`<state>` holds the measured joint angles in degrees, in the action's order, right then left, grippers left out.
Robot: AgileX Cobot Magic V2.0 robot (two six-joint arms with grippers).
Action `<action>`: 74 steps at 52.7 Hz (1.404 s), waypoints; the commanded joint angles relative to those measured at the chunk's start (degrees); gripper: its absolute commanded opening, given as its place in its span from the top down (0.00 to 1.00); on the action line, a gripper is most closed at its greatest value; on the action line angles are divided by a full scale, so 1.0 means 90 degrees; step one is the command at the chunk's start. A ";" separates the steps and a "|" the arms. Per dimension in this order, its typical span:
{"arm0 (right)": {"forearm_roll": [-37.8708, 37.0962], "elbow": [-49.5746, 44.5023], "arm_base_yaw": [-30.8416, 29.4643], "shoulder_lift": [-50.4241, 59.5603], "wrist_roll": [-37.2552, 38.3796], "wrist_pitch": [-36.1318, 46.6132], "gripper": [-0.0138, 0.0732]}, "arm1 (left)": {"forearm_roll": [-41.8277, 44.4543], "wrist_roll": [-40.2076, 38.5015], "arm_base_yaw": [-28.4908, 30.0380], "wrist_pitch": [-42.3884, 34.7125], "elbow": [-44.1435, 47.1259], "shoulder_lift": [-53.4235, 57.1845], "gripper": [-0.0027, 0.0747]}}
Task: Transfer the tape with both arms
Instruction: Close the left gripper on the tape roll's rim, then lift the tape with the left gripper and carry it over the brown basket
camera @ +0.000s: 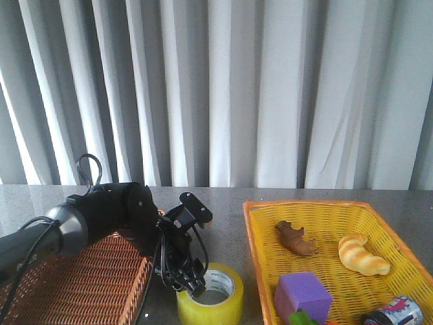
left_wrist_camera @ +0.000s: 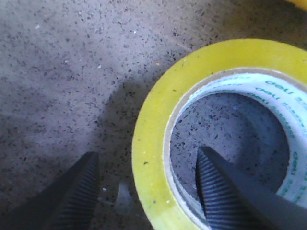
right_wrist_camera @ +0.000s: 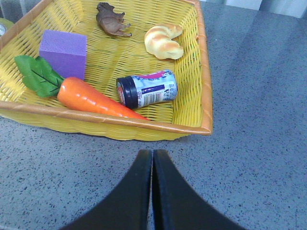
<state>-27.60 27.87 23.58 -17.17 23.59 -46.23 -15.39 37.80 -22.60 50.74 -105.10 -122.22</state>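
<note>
Wide roll of translucent yellow packing tape point(camera: 210, 294) flat on speckled grey counter point(left_wrist_camera: 57, 72), core axis vertical, between brown wicker tray point(camera: 81, 284) and yellow woven basket point(camera: 325, 223). Left tool point(left_wrist_camera: 148, 191) directly above roll's near wall: one finger inside white printed core, other outside, wall between them. Spread wide, gripping nothing yet. Left black arm point(camera: 101, 213) reaching out low over tray, wrist bent steeply down. Clearly the nearer arm.

Right tool point(right_wrist_camera: 152, 191) pressed closed, empty, over bare counter beside basket holding purple cube point(right_wrist_camera: 63, 50), carrot point(right_wrist_camera: 91, 98), small jar point(right_wrist_camera: 146, 88).
</note>
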 commanded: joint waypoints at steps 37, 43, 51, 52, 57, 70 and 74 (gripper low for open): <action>-0.0200 0.0163 -0.0031 -0.0057 -0.0010 0.0339 0.85 | -0.0145 -0.0153 -0.0037 -0.0097 -0.0215 0.0379 0.98; -0.0200 0.0163 -0.0031 -0.0057 -0.0010 0.0339 0.85 | -0.0200 -0.0153 -0.0037 -0.0136 -0.0221 0.0419 0.98; -0.0200 0.0163 -0.0031 -0.0057 -0.0010 0.0339 0.85 | -0.0511 -0.0153 -0.0037 -0.0330 -0.0221 0.0617 0.98; -0.0200 0.0163 -0.0031 -0.0057 -0.0010 0.0339 0.85 | -0.0543 -0.0153 -0.0037 -0.0395 -0.0221 0.0667 0.98; -0.0200 0.0163 -0.0031 -0.0057 -0.0010 0.0339 0.85 | -0.0597 -0.0153 -0.0037 -0.0657 -0.0221 0.0886 0.98; -0.0194 0.0163 -0.0031 -0.0057 -0.0010 0.0338 0.85 | -0.0689 -0.0153 -0.0006 -0.0974 -0.0221 0.1667 0.97; -0.0187 0.0163 -0.0031 -0.0057 -0.0010 0.0338 0.85 | -0.0690 -0.0326 0.0056 -0.0974 -0.0221 0.1935 0.97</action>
<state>-27.60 27.87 23.58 -17.17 23.59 -46.36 -19.01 36.68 -22.78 46.35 -105.21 -111.70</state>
